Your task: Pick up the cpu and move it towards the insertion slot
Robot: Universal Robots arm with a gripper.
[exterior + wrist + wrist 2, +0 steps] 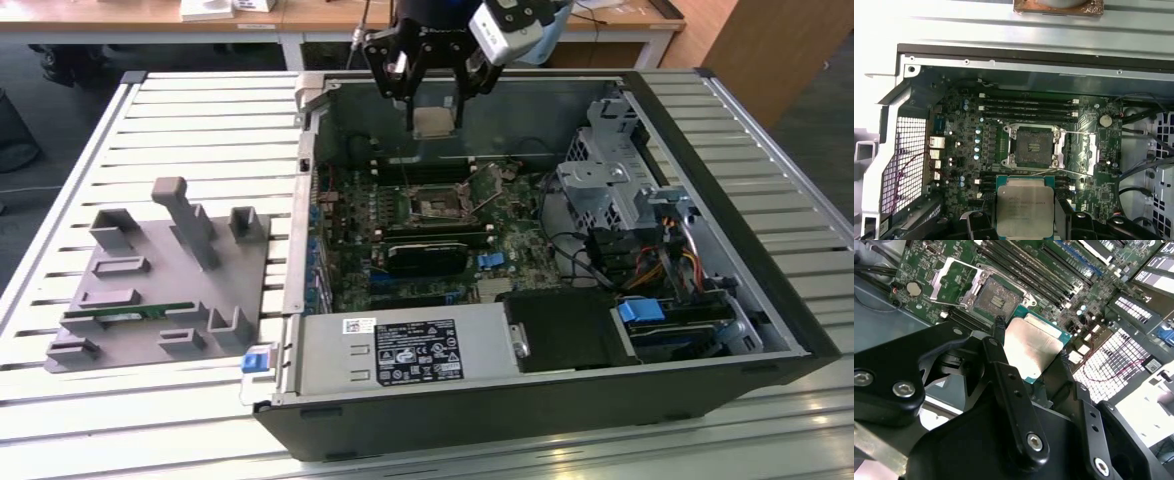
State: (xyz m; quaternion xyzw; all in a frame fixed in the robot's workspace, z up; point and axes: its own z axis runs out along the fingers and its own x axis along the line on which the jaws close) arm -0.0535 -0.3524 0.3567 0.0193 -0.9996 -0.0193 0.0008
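My gripper (435, 112) hangs over the far part of the open computer case and is shut on the cpu (433, 122), a thin square chip with a silver-grey top. In the second wrist view the cpu (1033, 346) sits between the black fingers (999, 335), and in the first wrist view the cpu (1025, 204) shows with a green border. The insertion slot (439, 207) is a square socket with a silvery frame and dark centre on the motherboard, below and nearer than the held chip. Its lid stands open beside the insertion slot (1033, 146), also seen as the insertion slot (995, 299).
The case (534, 400) lies open on a slatted metal table (200, 110). A grey parts fixture (167, 285) holding a green memory stick (127, 313) is at the exterior view's left. Drive cages and cables (627, 220) fill the case's right side; a power supply (400, 352) sits at the front.
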